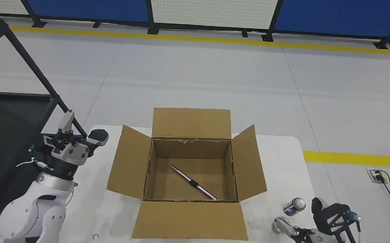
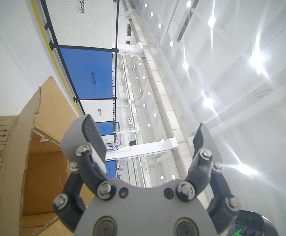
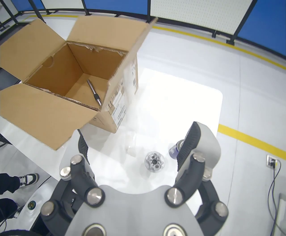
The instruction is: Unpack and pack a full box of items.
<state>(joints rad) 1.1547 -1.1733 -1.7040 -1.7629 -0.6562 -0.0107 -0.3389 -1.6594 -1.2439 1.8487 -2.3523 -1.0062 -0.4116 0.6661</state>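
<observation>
Right tool (image 3: 138, 136) wide open, empty, over worktop's (image 1: 279, 166) near right corner.
Straight below: small round piece (image 3: 154, 162), purple can (image 3: 173, 150) just beside, room all round. Beyond, left: open box (image 1: 190, 148), pen (image 1: 193, 182) lying diagonally inside, nearer end toward this tool. Left tool (image 2: 145, 125) open, empty, aimed upward by the left flap (image 1: 126, 171).

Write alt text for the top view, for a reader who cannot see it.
An open cardboard box sits mid-table with all four flaps spread, a single pen-like rod lying diagonally on its floor. A small purple can stands on the white table outside it.
</observation>
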